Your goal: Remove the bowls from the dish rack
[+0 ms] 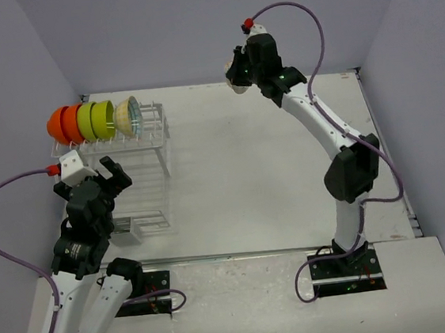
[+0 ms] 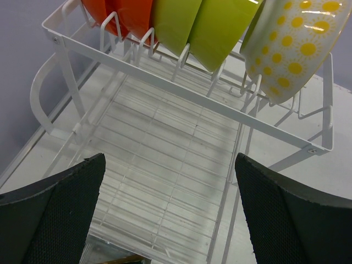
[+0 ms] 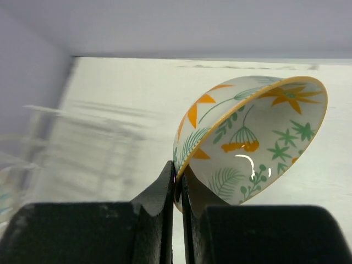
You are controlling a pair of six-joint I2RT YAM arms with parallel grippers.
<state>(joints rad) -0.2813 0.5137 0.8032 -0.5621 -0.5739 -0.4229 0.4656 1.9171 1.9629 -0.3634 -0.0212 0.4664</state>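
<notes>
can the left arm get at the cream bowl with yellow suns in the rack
Probably yes. The left pincer is open over the white wire dish rack, facing the cream sun-patterned bowl at the row's end, the rack's front rail and prongs between them; a lime-green bowl stands close beside it.

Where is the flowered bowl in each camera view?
Top: flowered bowl at far centre, in the right gripper.
Left wrist: not in it.
Right wrist: centre right, rim pinched in the gripper.
Landmark: the rack, left in top, fills left wrist, blurred at right wrist's left edge.
</notes>
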